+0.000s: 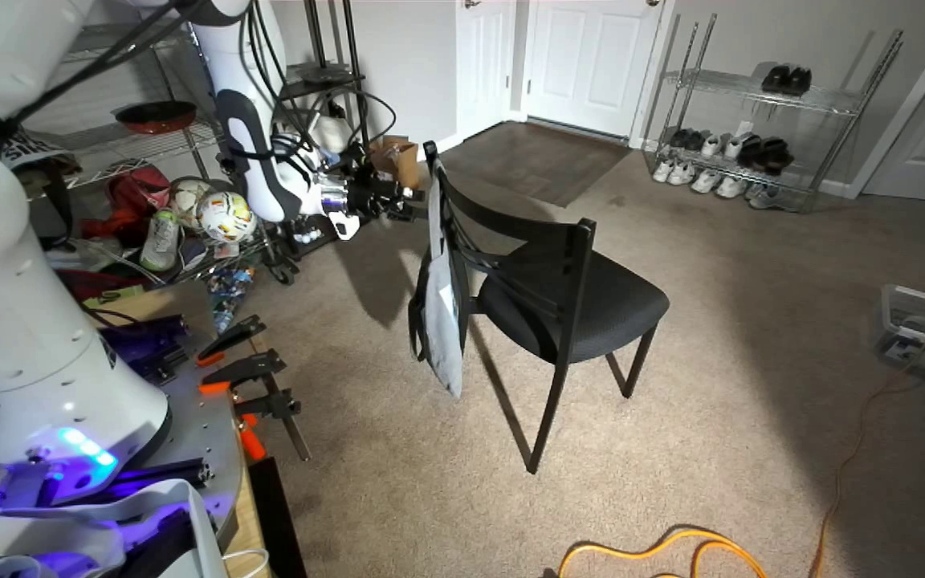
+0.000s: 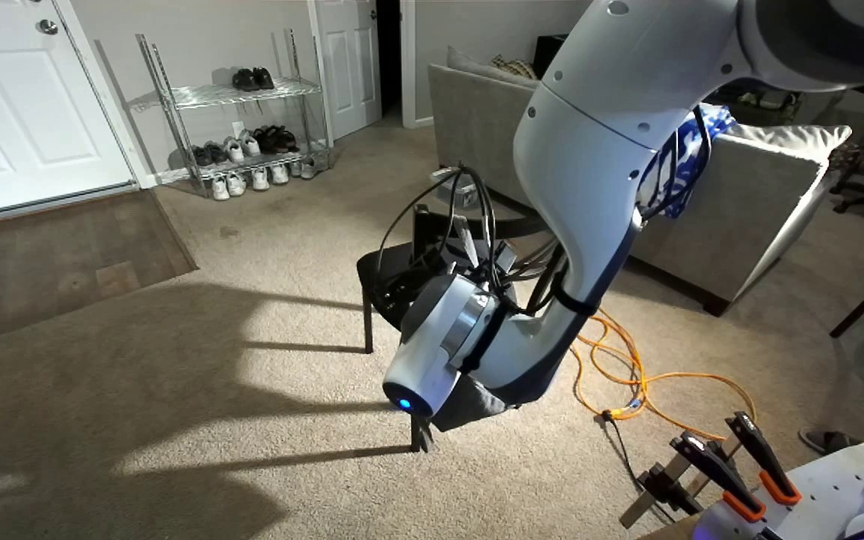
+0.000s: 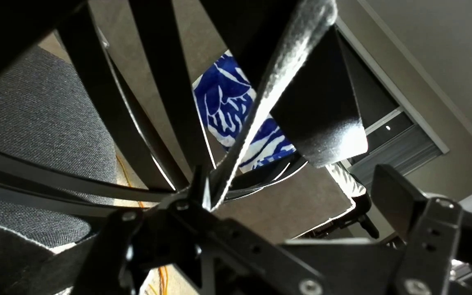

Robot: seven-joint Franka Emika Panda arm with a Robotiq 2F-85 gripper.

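- A pale sofa (image 2: 709,232) is standing on the carpet (image 2: 514,495), with a blue-and-white cloth (image 2: 683,169) draping over it.
- The white robot arm (image 2: 582,142) is leaning out over the floor, bending down toward the chair.
- Over by the wall (image 1: 784,32), a wire shoe rack (image 1: 832,103) is holding several pairs of shoes (image 1: 788,79); it is showing in both exterior views.
- A black chair (image 1: 607,313) is turning its slatted back (image 1: 515,222) to the arm.
- A grey bag (image 1: 442,321) is hanging down that back, on the side facing the arm, narrowing to a low corner.
- The end effector (image 3: 293,180) is reaching in close to the upper part of the chair back, standing released, its two fingers (image 3: 398,196) spreading wide apart.
- A grey strap (image 3: 264,104) is slanting across the dark chair back, running down just beside the nearer finger (image 3: 198,186); whether they are touching, I cannot tell.
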